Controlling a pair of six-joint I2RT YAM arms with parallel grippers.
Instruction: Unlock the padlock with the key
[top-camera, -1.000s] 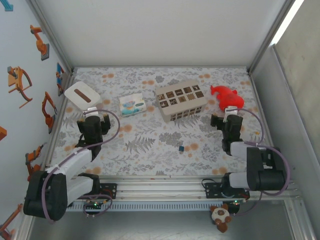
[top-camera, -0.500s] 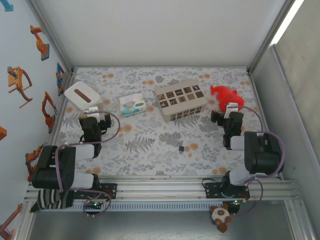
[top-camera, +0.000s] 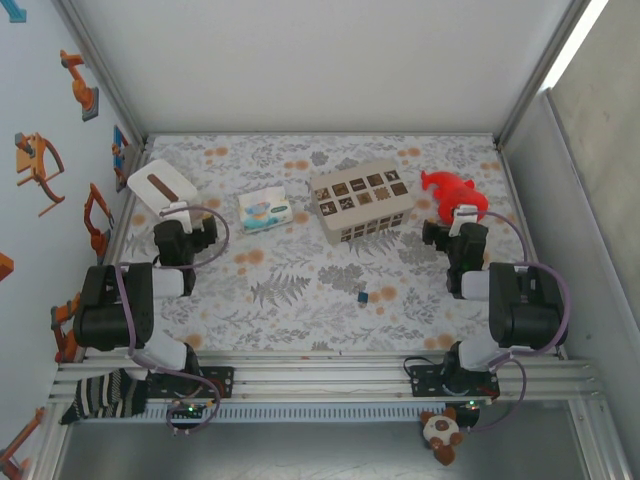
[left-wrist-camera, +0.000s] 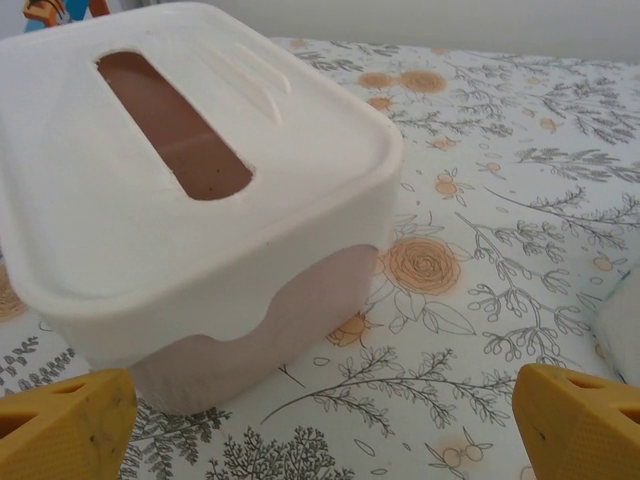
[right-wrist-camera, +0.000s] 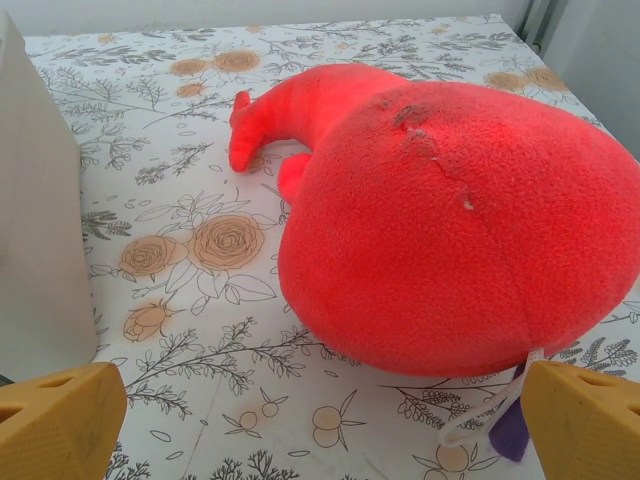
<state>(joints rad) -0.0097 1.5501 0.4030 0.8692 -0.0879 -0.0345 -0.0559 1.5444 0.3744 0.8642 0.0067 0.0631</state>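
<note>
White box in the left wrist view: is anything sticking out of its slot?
No, the slot of the white box is open and nothing pokes out.

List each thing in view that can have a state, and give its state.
left gripper: open, nothing between its fingers.
right gripper: open, nothing between its fingers.
white container: upright, lid on.
red plush toy: lying on the table, ungripped.
tissue pack: lying flat.
patterned box: resting, untouched.
small blue object: loose, too small to identify.
</note>
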